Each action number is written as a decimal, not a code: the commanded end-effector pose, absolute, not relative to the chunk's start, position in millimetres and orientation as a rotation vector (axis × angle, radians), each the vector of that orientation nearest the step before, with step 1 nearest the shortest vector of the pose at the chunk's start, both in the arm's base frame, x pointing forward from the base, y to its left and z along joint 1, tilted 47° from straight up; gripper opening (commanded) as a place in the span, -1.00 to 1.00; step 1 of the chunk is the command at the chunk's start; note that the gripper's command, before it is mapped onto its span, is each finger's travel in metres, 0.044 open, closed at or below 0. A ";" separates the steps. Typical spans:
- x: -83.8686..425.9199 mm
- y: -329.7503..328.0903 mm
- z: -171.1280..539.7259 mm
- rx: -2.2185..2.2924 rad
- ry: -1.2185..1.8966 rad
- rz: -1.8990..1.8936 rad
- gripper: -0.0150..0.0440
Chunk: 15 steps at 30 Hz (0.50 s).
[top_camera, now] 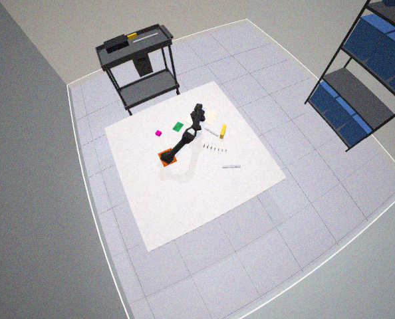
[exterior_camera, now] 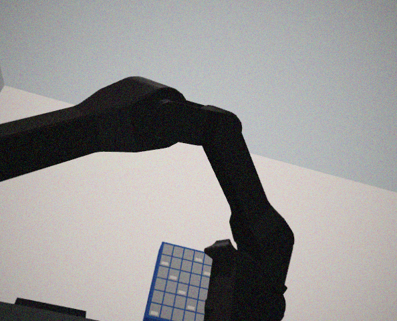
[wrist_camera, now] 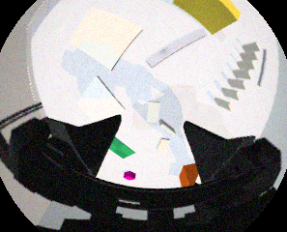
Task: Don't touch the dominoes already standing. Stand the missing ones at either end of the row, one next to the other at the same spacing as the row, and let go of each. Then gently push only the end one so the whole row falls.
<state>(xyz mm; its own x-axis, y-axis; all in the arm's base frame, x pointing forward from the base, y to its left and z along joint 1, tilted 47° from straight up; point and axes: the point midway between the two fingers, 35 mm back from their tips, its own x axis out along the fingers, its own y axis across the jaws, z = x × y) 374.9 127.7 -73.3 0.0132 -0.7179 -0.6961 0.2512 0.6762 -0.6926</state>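
Observation:
A row of several thin dominoes (top_camera: pixel 211 147) (wrist_camera: pixel 236 83) stands upright and evenly spaced, at the right of the wrist view. Below centre in the wrist view are three loose cream pieces: one piece (wrist_camera: pixel 154 111) looks flat, a second piece (wrist_camera: pixel 167 127) shows a dark side and looks raised on edge, and a third piece (wrist_camera: pixel 163 143) is nearer the bottom. My gripper (wrist_camera: pixel 154 120) is open and empty, above the table and away from the row. In the top view the arm hides the loose pieces. The fingertips cannot be made out in either the top or the exterior view.
A yellow block (top_camera: pixel 223 131) (wrist_camera: pixel 206 14) and a grey bar (top_camera: pixel 211 131) (wrist_camera: pixel 177 48) lie near the row; another bar (top_camera: pixel 231 166) lies on its other side. A green patch (top_camera: pixel 177 126) (wrist_camera: pixel 122 148) and magenta cube (top_camera: pixel 158 133) (wrist_camera: pixel 129 175) lie left. A cart (top_camera: pixel 147 86) stands behind.

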 end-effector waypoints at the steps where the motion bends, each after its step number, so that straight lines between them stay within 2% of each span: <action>1: 375.9 120.7 -76.2 -0.442 1.355 -0.782 1.00; 7: 376.8 84.7 -109.4 -0.441 1.352 -0.786 1.00; 15: 376.4 76.3 -114.5 -0.440 1.351 -0.788 1.00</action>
<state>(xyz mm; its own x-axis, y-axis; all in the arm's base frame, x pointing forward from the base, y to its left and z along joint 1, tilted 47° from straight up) 378.4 77.0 -111.2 0.0173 -0.7186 -0.6952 0.2596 0.6747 -0.6910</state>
